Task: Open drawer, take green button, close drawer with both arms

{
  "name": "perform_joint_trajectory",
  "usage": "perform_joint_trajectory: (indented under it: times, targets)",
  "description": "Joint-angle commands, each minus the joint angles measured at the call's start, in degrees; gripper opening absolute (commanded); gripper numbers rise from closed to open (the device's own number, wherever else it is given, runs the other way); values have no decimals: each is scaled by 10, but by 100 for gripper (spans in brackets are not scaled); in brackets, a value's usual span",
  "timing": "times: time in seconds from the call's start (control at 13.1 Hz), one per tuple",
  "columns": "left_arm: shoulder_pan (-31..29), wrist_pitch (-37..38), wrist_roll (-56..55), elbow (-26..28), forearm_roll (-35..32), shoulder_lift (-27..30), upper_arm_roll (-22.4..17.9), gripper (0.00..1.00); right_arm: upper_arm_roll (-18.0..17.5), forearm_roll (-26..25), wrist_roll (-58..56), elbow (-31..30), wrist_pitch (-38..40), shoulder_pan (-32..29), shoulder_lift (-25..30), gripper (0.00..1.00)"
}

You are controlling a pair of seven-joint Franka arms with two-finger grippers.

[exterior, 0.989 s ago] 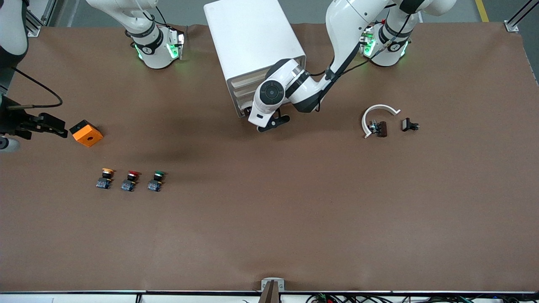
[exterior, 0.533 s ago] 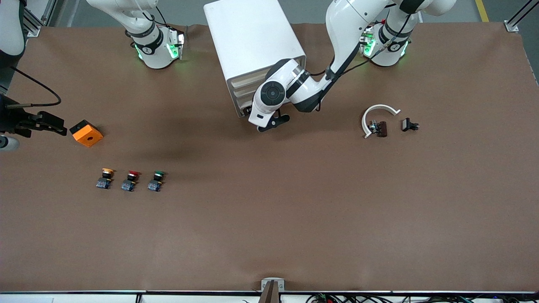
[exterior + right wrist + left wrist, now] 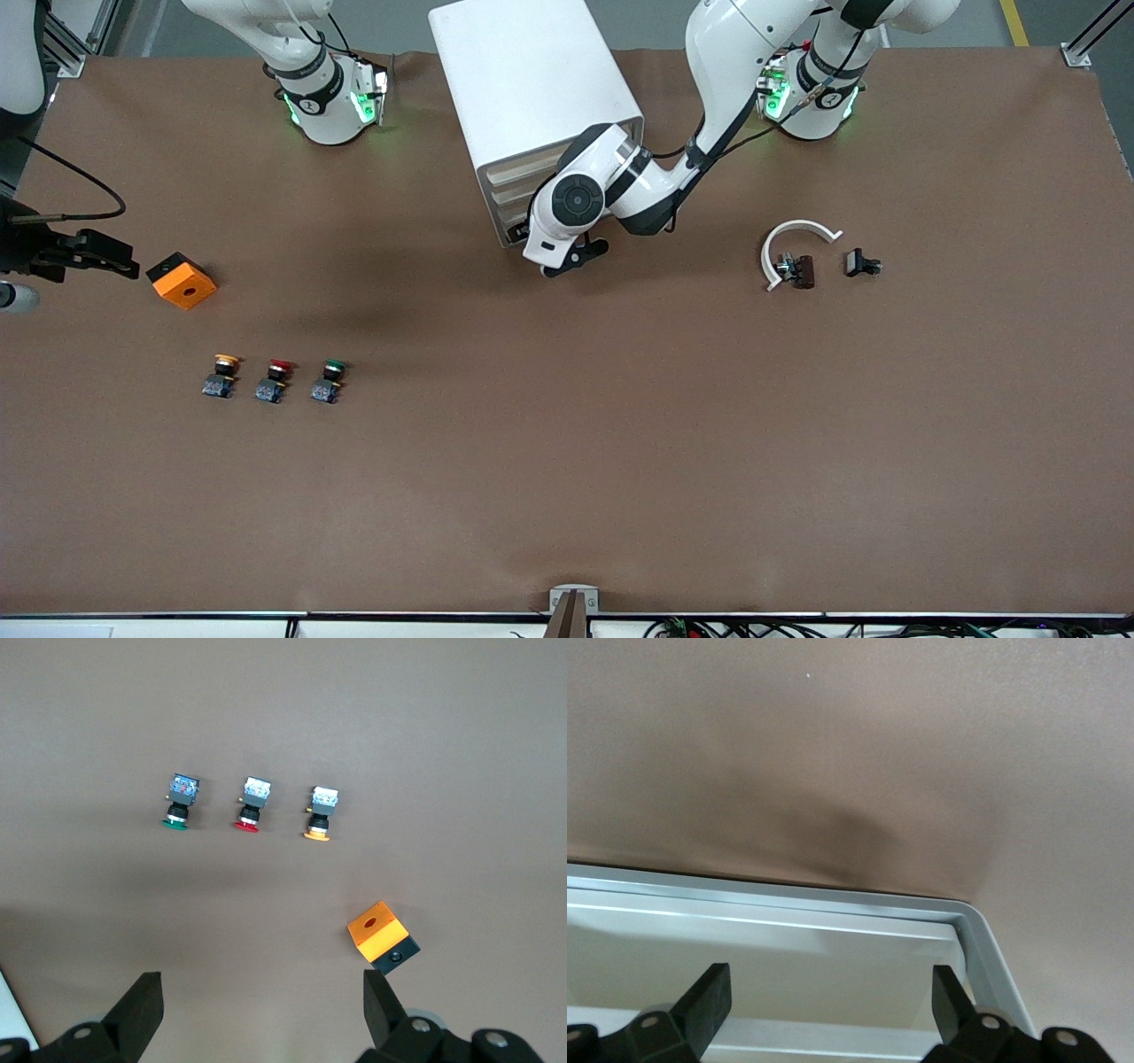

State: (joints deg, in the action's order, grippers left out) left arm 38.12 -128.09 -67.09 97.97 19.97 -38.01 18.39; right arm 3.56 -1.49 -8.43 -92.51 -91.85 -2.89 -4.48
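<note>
While the drawer point(image 3: 509, 202) is sitting shut in the white cabinet point(image 3: 532, 80), the left gripper point(image 3: 576, 257) is being held spread in front of its beige face. The green button point(image 3: 330, 379) is lying on the table point(image 3: 620, 425) beside the red-capped button point(image 3: 275, 380) and the yellow-capped button point(image 3: 221, 376), nearer the front camera than the orange box point(image 3: 182, 280), with the right gripper point(image 3: 111, 261) being held spread beside that box.

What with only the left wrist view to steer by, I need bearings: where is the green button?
Observer: The green button stands on the table, in a row with a red button and a yellow button, at the end toward the left arm.
Operator: Where's the right pincer?
Observer: The right pincer, open, hangs over the table near the orange block.
Operator: And mine?
Observer: The left pincer is low in front of the cabinet.
</note>
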Motion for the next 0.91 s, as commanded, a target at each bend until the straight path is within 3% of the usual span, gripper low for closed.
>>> perform_joint_trajectory:
  times: [0.0,0.15,0.53,0.84]
  targets:
    - [-16,-2,1,-10,5,7,-9,100,-8,6,-1,-6,5,-15,14,100]
    - [-37,-5,6,-6,-5,26,-19,100,-9,4,-2,13,11,-13,10,100]
    - [-131,-6,58,5,-117,64,-27,100,-8,-1,0,79,94,-15,9,100]
    - [-231,-7,164,37,-164,94,-27,100,-8,20,0,67,102,-29,9,100]
